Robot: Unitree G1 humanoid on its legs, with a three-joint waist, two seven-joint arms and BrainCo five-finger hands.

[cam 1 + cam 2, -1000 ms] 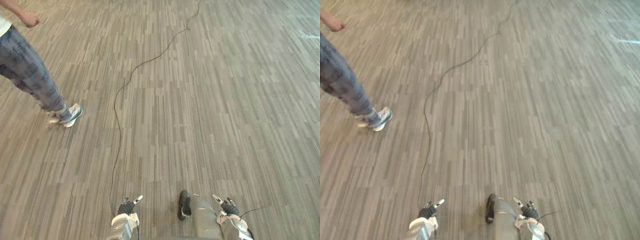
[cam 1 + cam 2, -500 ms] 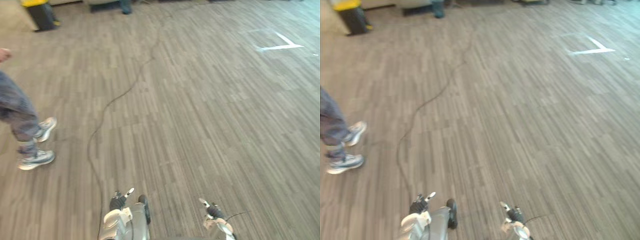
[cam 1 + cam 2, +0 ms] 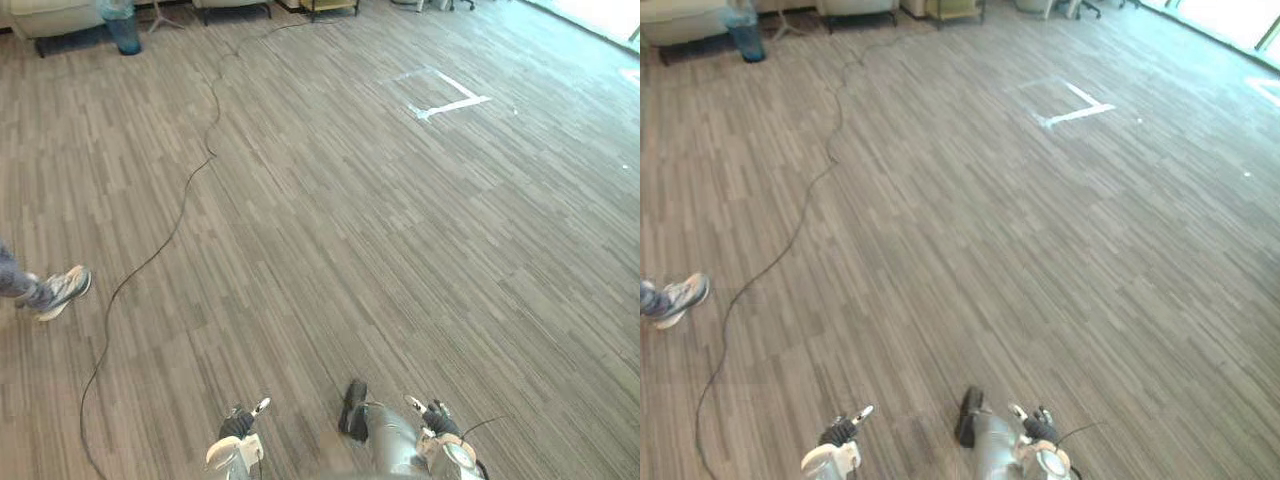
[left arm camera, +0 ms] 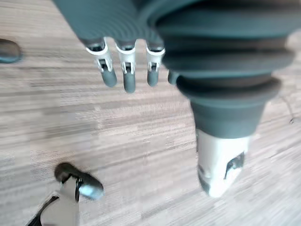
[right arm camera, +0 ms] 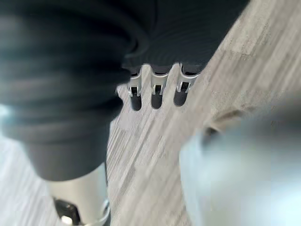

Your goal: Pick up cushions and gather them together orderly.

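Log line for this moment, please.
left hand: open, empty | right hand: open, empty | floor: wood planks, white tape mark far right | person's shoe: left edge

Daylight comes in from the far right, where the floor [image 3: 420, 250] washes out to a pale glare near the top corner. Leftward the light turns even and softer, with faint shadows. In its wrist view the left hand [image 4: 117, 23] is a dark mass against the lit floor, silver fingers [image 4: 128, 70] catching small highlights.
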